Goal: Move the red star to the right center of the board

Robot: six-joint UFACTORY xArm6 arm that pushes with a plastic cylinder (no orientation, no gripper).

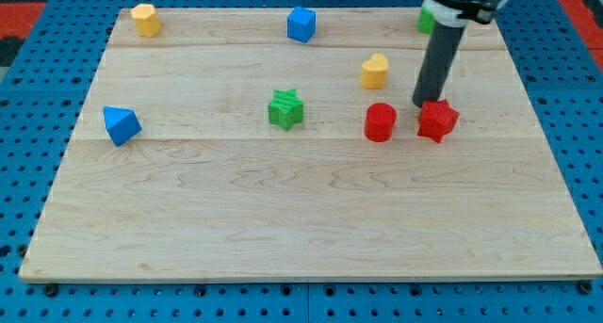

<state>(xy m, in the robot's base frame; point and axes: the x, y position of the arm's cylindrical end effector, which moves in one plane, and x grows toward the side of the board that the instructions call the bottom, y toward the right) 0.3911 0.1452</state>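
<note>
The red star (437,121) lies on the wooden board (301,219) right of centre. My tip (423,104) stands at the star's upper left edge, touching or nearly touching it. The dark rod rises from there towards the view's top. A red cylinder (380,121) sits just left of the star.
A yellow heart-like block (374,71) lies above the red cylinder. A green star (285,109) is at centre. A blue triangular block (121,125) is at the left. A yellow block (145,19), a blue cube (301,24) and a partly hidden green block (426,22) line the top edge.
</note>
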